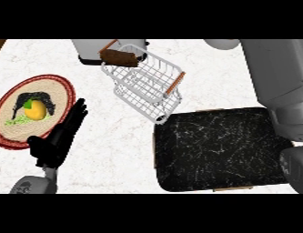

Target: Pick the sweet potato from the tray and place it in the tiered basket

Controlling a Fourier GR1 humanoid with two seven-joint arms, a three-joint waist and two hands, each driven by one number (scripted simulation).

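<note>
Head view: at lower left you see the left hand (61, 136), forearm coming up from the bottom edge, fingers straight and pressed together pointing up and right, thumb out to the left, holding nothing. It overlaps the right rim of a round woven plate (6, 132) with a red border; the plate carries a yellow-orange food piece (37, 109) on dark and green garnish.

Moving right, the white wire tiered basket (143, 82) sits tilted on the white marble counter (113, 150), wooden handles at its ends. The sweet potato (119, 57), a brown chunk, shows at the basket's upper left end by the top handle; you cannot tell whether it rests on the wire or hangs just above. It is well apart from the left hand's fingers. A grey appliance (90, 49) stands just behind it.

Right of the basket lies the black marbled tray (217, 152), its corner close to the basket's lower end.

At far right a grey arm (285, 86) runs down the frame's edge; the right hand does not show.
</note>
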